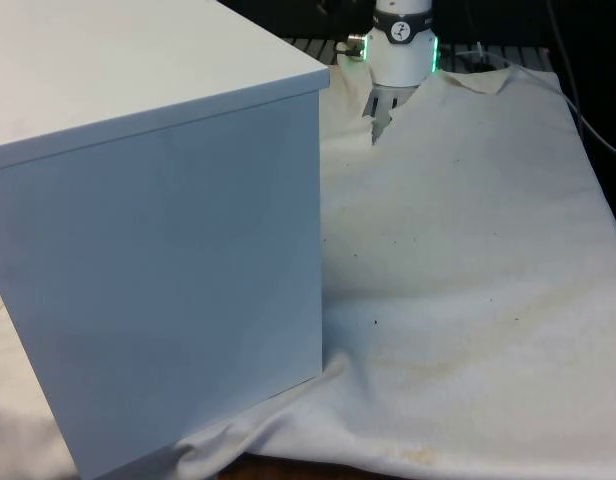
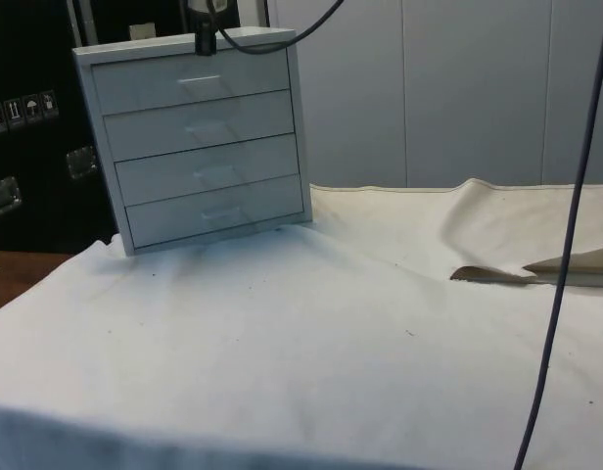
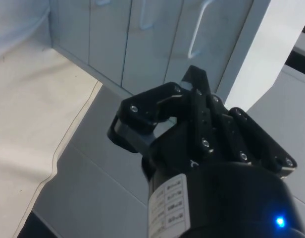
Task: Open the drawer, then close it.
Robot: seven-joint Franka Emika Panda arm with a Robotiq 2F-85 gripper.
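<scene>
A white cloth [image 2: 311, 352] covers the table, lying in soft wrinkles and marked with small dark specks and a faint yellowish stain. In the side view, pale grey cabinet panels [image 2: 448, 93] with vertical seams stand behind the table from 12 to 2 o'clock, while a dark area with small white stickers [image 2: 23, 108] sits at 9 o'clock. A thin dark cable [image 2: 566, 245] hangs down at 3 o'clock. In the front view, a dark background fills the 12 o'clock edge. The light is even and soft.
</scene>
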